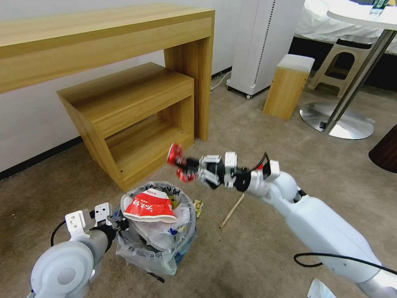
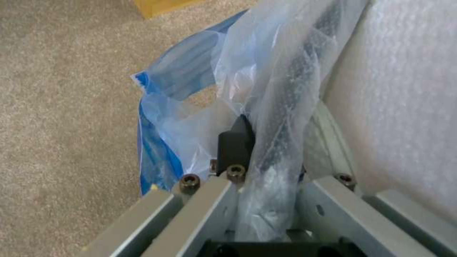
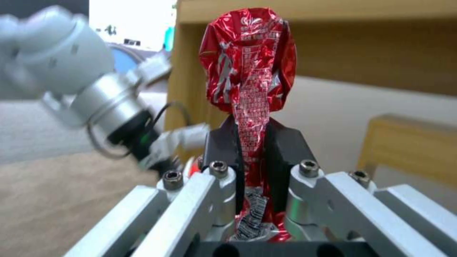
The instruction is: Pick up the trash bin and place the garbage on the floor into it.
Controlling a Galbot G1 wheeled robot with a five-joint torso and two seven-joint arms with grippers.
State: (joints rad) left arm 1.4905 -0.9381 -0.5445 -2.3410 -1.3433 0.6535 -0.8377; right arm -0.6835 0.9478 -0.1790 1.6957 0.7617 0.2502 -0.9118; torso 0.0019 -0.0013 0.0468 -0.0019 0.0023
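The trash bin (image 1: 165,248), round and lined with a crinkly clear bag, hangs low at the left with a red-white packet (image 1: 149,208) and other litter inside. My left gripper (image 1: 120,225) is shut on its rim, which the left wrist view shows as plastic-wrapped rim (image 2: 281,117) pinched between the pads. My right gripper (image 1: 185,164) hovers above and just right of the bin, shut on a crumpled red wrapper (image 1: 177,158), seen close up as a wrapper (image 3: 247,64) clamped between the fingers (image 3: 285,142). A wooden stick (image 1: 232,210) lies on the beige carpet floor (image 1: 264,248) right of the bin.
A wooden desk (image 1: 103,45) with a lower shelf unit (image 1: 136,120) stands behind the bin. A white appliance (image 1: 264,41), a small wooden stool (image 1: 289,85) and a round table's metal base (image 1: 337,120) stand at the back right. A small yellow scrap (image 1: 198,205) lies beside the bin.
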